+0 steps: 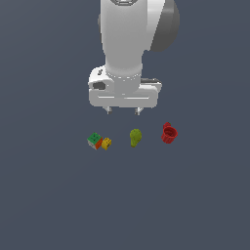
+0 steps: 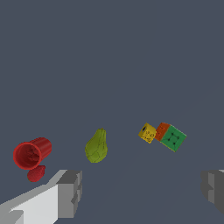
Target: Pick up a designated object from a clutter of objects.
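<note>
My gripper (image 1: 123, 111) hangs spread wide and empty above the clutter. The pear (image 1: 135, 137) lies at its five o'clock in the exterior view, between the red cup (image 1: 169, 133) and green cube (image 1: 94, 140). It looks light, rigid and smooth; I'd pinch across its bulb.

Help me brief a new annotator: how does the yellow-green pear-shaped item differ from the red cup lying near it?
The yellow-green pear-shaped item is solid, with a round bulb tapering to a narrow end; the red cup is hollow, and the wrist view looks into its open mouth. The pear lies alone, while a small red lump sits against the cup. In the exterior view the pear lies between the cup and the cubes. Both look similar in size and rest on the grey floor.
</note>
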You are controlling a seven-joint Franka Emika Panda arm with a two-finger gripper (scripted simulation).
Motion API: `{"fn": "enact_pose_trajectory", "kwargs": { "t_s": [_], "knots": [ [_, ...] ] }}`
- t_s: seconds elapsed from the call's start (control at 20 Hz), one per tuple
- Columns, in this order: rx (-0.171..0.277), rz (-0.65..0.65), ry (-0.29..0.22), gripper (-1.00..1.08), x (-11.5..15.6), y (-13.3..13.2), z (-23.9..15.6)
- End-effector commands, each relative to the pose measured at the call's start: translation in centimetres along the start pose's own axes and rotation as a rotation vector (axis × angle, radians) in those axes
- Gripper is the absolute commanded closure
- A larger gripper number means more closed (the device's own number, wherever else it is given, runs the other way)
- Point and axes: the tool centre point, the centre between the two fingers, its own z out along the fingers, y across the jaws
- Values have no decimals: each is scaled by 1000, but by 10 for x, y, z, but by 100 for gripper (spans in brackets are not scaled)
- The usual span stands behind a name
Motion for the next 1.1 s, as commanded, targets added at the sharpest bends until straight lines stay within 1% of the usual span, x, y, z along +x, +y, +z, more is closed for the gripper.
{"fn": "enact_pose_trajectory", "kwargs": {
  "t_s": [0.0, 0.15, 0.45, 0.8, 1.05],
  "knots": [
    [0, 0, 0, -92, 0, 0, 0],
    [5, 8, 5, -92, 1, 1, -2],
    [31, 48, 28, -92, 4, 6, -11],
    [31, 52, 28, -92, 4, 5, -10],
    [30, 80, 29, -92, 4, 2, 2]
  ]
}}
